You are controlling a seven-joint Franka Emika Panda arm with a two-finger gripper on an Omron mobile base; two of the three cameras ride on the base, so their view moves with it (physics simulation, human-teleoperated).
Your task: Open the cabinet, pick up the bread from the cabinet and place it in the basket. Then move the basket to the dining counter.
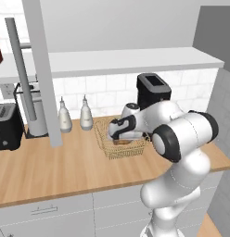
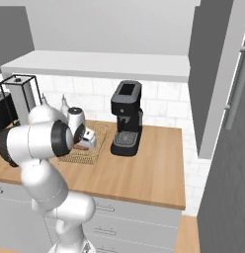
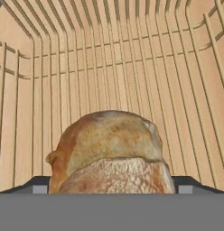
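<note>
bread (image 3: 109, 149): golden crusty bun lying on the basket floor, light, crushable; pinch gently across its sides.
claw (image 3: 112, 189): spread wide astride the bun, not gripping.
basket (image 1: 107, 139): light springy wire, beside the coffee machine (image 1: 153, 90) near the desk's back edge; grip a rim.

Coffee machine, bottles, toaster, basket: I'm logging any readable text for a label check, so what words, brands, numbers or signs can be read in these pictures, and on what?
None: no readable text in any view.
Coffee machine: plain black, no brand or markings visible.
Two bottles: plain, no labels visible.
Toaster: dark, no lettering to be made out.
Basket and bread: bare wire and crust, nothing written.
</note>
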